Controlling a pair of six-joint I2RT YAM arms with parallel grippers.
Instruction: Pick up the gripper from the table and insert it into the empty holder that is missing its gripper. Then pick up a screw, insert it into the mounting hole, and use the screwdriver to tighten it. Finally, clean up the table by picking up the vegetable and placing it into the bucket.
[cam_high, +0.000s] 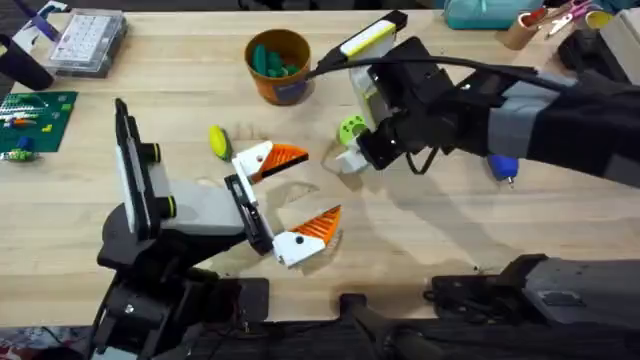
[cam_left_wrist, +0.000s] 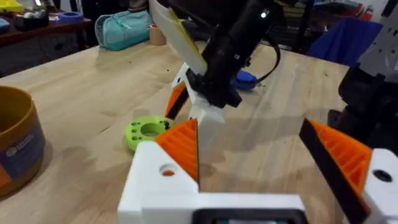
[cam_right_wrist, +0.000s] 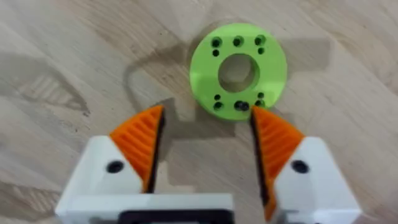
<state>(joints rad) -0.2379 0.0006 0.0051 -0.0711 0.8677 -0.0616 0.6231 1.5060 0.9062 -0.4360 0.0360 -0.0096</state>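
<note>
The lime-green gripper piece (cam_high: 351, 128) (cam_right_wrist: 238, 70) (cam_left_wrist: 147, 131) lies flat on the table, its central hole up. My right gripper (cam_high: 349, 152) (cam_right_wrist: 205, 134) hovers low just beside it, open, with one orange pad at the disc's rim. My left gripper (cam_high: 298, 193) (cam_left_wrist: 261, 149) stands open over bare table, a short way from the piece. The yellow vegetable (cam_high: 219, 141) with a green end lies near the left gripper. At the back stands the orange bucket (cam_high: 278, 65) (cam_left_wrist: 15, 146), with teal pieces inside. The blue screwdriver (cam_high: 502, 167) (cam_left_wrist: 244, 78) pokes out from under the right arm.
A yellow-and-black part (cam_high: 370, 40) sits on the right arm itself, at its wrist. A clear compartment box (cam_high: 88, 40) and a green board (cam_high: 38, 112) lie at the far left. A teal pouch (cam_high: 480, 12) and a cup of tools (cam_high: 525, 28) stand at the back right.
</note>
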